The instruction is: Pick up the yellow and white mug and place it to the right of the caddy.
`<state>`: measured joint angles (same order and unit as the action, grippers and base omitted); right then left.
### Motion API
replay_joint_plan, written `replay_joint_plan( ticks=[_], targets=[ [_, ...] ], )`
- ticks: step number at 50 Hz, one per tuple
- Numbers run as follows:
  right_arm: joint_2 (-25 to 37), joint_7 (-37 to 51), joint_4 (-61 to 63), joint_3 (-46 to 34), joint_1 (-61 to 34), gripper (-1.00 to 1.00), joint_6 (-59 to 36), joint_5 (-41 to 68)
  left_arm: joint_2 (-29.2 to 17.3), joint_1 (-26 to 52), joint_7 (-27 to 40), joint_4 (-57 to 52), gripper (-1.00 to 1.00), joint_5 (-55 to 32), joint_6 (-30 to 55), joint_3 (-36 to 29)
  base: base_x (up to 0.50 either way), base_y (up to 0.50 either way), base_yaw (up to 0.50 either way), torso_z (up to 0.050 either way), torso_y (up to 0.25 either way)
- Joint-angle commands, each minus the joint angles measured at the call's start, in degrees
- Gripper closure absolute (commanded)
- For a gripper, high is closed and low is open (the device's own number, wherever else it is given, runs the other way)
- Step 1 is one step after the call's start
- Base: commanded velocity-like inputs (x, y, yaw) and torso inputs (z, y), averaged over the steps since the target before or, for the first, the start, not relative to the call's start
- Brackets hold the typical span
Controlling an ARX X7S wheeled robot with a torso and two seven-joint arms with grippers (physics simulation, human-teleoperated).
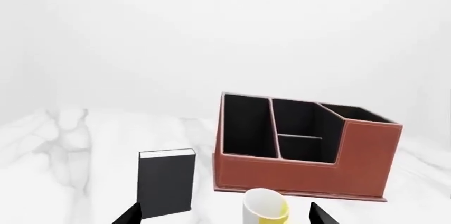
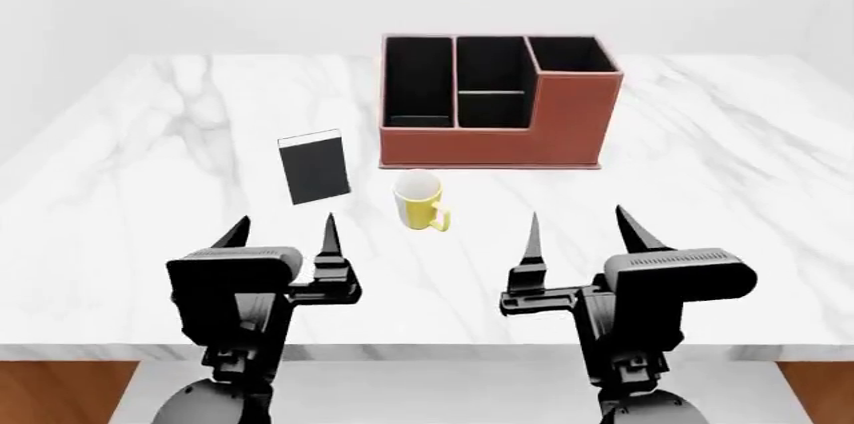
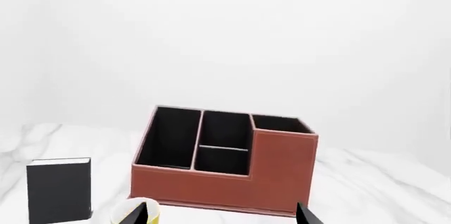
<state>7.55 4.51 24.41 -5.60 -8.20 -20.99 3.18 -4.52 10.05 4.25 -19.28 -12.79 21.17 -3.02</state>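
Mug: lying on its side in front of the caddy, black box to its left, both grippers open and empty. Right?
Not quite: the mug stands upright, open end up, as the head view shows. The rest holds: caddy behind, black box left, left gripper and right gripper open, empty.

- In the left wrist view the yellow and white mug (image 1: 265, 207) is cut off by the picture's edge; its base and handle do not show.
- In the right wrist view only the mug's upper part shows, partly behind a fingertip (image 3: 138, 214).
- Both wrist views show only the fingertips, so the left gripper (image 1: 225, 214) and right gripper (image 3: 224, 214) bodies are out of frame.
- The small black box (image 3: 60, 189) loses its lower end at the right wrist picture's edge.
- The caddy (image 2: 497, 104) hides the table (image 2: 160, 144) behind it, toward the far edge.
- The table's near corners are cut off in the head view.
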Motion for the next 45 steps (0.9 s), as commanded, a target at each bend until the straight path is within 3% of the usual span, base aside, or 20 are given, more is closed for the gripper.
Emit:
replay_joint_plan(
  ticks=[1,16,45],
  targets=[
    [2.0,0.2,9.4,-0.6,-6.9,-1.00,-10.9,0.1,-0.7,6.0,2.6,-7.0,-1.00,-3.6,7.0,1.4,0.00,0.00,0.00,0.050,0.000],
    [3.1,-0.2,13.4,0.2,-2.6,-1.00,-9.6,2.3,-3.3,4.3,1.1,-10.4,-1.00,-6.0,3.3,2.2,0.01,-0.10,0.00,0.040,0.000],
    [3.6,0.2,13.0,0.9,-2.0,-1.00,-8.5,4.9,-4.8,4.2,2.4,-10.4,-1.00,-6.7,2.2,1.2,0.49,-0.17,0.00,0.000,0.000]
  ],
)
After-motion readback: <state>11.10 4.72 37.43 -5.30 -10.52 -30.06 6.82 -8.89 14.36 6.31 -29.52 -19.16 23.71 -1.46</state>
